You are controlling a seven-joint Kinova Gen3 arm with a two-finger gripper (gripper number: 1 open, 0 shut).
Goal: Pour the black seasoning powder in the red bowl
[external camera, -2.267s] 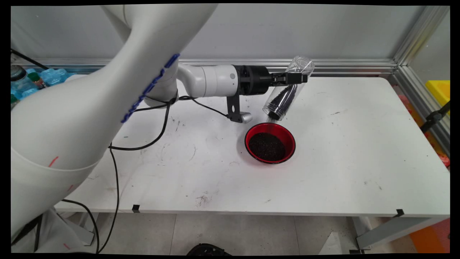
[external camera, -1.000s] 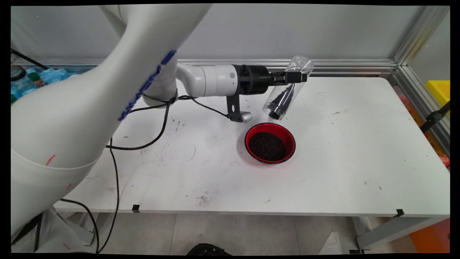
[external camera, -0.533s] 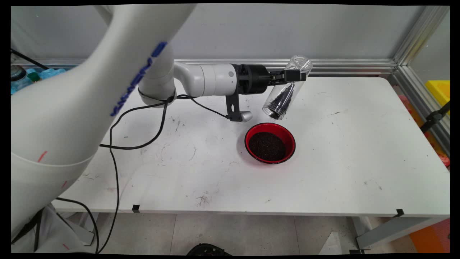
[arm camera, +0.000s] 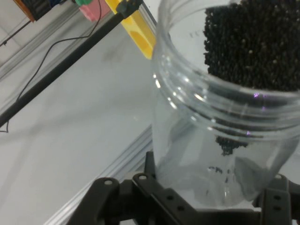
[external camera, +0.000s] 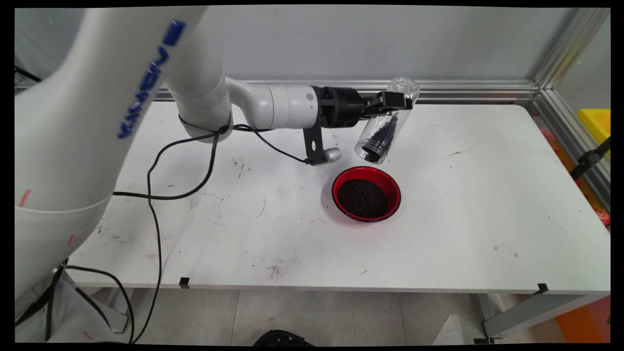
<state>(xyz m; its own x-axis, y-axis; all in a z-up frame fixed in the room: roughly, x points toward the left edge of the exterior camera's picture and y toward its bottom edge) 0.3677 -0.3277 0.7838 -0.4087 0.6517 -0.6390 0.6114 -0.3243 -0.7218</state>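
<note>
The hand view cuts off the clear jar (arm camera: 220, 136) at its top and right edges.

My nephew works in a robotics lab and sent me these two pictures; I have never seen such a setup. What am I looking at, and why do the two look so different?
The white machine is a robot arm reaching in from the left over a white table. At its end is a black gripper, a two-fingered clamp, shut on a clear plastic jar. The jar is tilted, mouth pointing down, with dark granules inside it. On the table just below the jar's mouth stands a red bowl already holding the same dark granules. Black cables hang from the arm.

The wide picture comes from a fixed camera above the table's near side. The other comes from a small camera mounted on the hand itself, looking along the gripper, so the jar fills the picture, with the granules very close.
</note>
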